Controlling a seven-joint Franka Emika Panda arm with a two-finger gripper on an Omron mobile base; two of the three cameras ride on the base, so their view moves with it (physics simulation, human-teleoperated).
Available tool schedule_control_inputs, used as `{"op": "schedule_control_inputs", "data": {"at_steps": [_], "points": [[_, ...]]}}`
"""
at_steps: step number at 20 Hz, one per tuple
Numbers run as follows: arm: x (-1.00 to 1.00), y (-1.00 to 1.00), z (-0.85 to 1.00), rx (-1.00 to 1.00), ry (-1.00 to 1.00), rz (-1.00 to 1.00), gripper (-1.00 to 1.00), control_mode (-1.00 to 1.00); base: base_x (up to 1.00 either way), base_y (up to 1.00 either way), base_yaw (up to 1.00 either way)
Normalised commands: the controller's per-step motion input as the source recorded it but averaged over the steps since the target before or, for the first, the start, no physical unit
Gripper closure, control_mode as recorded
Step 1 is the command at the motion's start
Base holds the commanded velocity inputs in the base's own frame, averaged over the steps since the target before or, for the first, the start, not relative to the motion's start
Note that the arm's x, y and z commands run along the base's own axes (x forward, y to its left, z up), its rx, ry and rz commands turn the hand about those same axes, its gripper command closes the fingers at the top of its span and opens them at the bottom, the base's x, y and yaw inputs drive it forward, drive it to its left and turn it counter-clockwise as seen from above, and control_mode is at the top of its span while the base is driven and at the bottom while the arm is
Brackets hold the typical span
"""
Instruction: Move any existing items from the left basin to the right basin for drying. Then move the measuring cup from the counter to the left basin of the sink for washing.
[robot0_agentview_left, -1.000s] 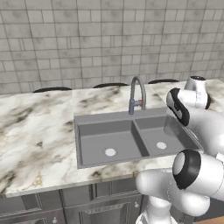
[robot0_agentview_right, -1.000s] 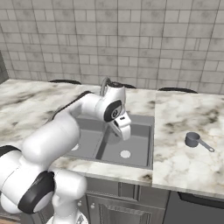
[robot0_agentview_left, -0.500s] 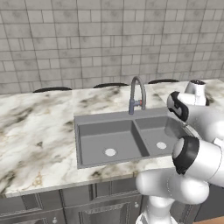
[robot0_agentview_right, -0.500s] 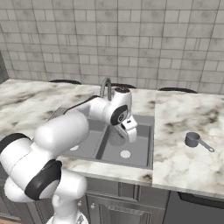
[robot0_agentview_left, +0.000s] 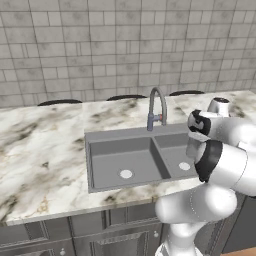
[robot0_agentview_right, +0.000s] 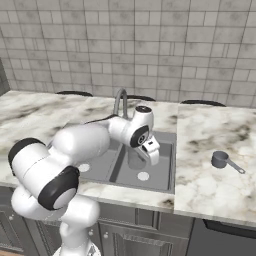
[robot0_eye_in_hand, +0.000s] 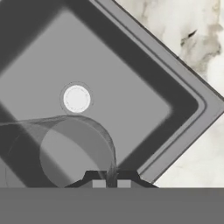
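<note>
The tumbler is clamped by its rim between the closed fingers of the hand and hung directly below it over the right basin, presumably for release there.

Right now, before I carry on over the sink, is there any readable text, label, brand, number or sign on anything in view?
None: no readable text in any view.
Measuring cup on the counter: plain dark grey, no scale marks visible.
See-through tumbler at the gripper over the right basin: no print.
Sink, faucet and tiled wall: no brand or sign.
</note>
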Motion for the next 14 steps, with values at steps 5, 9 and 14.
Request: {"op": "schedule_control_inputs", "data": {"at_steps": [5, 9, 14], "points": [[0.25, -0.07, -0.37, 0.00, 0.00, 0.03, 1.00, -1.00, 0.00, 0.00, 0.00], [0.24, -0.09, -0.36, 0.00, 0.00, 0.03, 1.00, -1.00, 0.00, 0.00, 0.00], [0.23, -0.07, -0.35, 0.00, 0.00, 0.03, 1.00, -1.00, 0.00, 0.00, 0.00]]}}
